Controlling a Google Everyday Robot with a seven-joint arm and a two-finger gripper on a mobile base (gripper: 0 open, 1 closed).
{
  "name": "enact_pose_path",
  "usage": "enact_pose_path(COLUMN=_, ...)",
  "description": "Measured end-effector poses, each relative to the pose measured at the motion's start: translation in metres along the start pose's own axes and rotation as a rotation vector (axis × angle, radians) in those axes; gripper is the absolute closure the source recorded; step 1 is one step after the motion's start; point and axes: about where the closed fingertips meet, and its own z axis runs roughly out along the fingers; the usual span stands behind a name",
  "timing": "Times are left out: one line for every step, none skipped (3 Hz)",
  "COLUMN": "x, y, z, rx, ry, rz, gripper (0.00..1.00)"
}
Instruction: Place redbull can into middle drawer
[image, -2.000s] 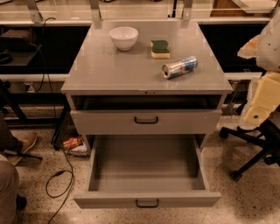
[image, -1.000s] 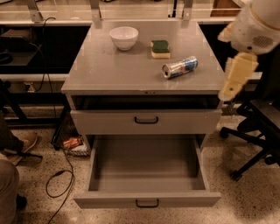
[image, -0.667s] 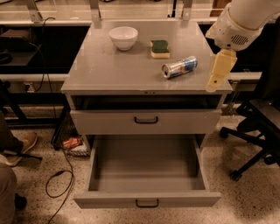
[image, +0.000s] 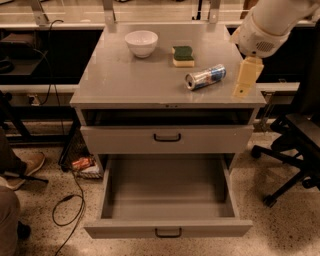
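Note:
The redbull can (image: 205, 77) lies on its side on the grey cabinet top (image: 130, 80), right of centre. The gripper (image: 245, 78) hangs from the white arm over the top's right edge, just right of the can and apart from it. The middle drawer (image: 167, 197) is pulled fully open below and holds nothing; its black handle (image: 168, 233) faces front. The upper drawer (image: 166, 138) is pushed in.
A white bowl (image: 141, 43) and a green-and-yellow sponge (image: 183, 55) sit at the back of the cabinet top. An office chair base (image: 287, 160) stands to the right. A person's shoe (image: 26, 167) and cables lie on the floor at left.
The arm has swung in from the right and moved left and down, bringing the gripper from beside the cabinet to just right of the can. The can and drawers have not moved.

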Motion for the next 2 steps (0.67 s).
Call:
enact_pose_path(x=0.013, y=-0.043, z=0.04, rx=0.034, ry=0.016, rz=-0.044, gripper=0.0)
enact_pose_path(x=0.02, y=-0.068, z=0.065, rx=0.056, ry=0.02, rz=-0.046, gripper=0.0)
